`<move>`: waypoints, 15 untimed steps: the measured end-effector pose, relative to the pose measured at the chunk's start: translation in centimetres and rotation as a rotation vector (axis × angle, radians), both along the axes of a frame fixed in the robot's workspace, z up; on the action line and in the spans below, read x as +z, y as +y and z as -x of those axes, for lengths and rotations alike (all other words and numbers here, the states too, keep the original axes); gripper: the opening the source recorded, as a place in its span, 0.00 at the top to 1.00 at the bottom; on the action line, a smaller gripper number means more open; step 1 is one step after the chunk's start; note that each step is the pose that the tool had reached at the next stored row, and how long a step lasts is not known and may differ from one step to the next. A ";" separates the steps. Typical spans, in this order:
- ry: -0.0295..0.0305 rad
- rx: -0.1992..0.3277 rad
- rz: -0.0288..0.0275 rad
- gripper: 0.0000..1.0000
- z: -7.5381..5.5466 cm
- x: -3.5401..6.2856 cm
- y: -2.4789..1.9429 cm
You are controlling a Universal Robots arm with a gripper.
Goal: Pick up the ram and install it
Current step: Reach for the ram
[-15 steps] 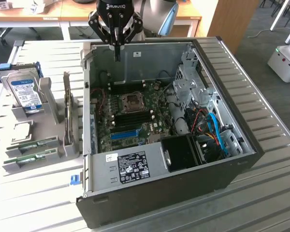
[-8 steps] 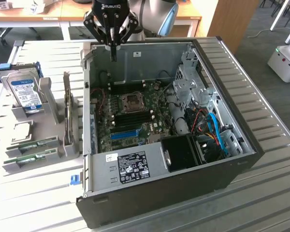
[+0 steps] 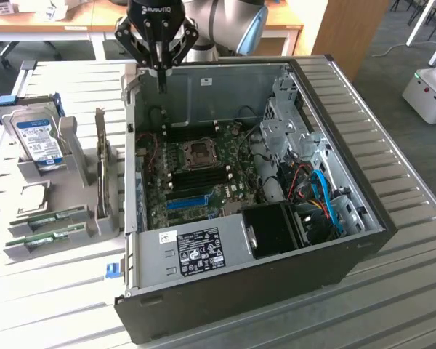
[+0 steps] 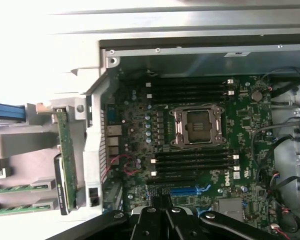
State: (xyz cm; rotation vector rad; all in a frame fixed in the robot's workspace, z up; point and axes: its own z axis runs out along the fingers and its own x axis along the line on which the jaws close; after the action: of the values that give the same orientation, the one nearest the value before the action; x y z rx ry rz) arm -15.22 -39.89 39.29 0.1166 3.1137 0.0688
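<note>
Fingers (image 3: 160,76) closed, empty, poised over far rim of case (image 3: 276,291), above motherboard (image 4: 200,150). Ram (image 3: 100,149) outside case, on edge in grey holder (image 3: 105,222) just beside case's wall on the exterior view's left, untouched. Step, judged: approach for pick, not yet begun. Grasp calls for fingers parted, squared across thin edge. Ram: flat rigid green board, dark chips. Holder: matte plastic. Case: sheet metal, black shell.

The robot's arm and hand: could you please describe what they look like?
The arm is silver-grey and rounded, with a blue joint cap. The hand is black, with pale lettering on its body and jointed linkage fingers with silvery pins.
</note>
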 end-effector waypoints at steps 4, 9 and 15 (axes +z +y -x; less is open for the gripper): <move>0.0000 0.000 0.0000 0.89 0.8 -0.02 0.00; 0.0000 0.000 0.0001 0.89 2.0 -0.03 0.00; 0.0003 -0.001 0.0000 0.89 3.5 -0.08 0.00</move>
State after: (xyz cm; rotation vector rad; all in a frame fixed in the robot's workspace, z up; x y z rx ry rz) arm -18.69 -39.88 39.21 0.1180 3.1139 0.0688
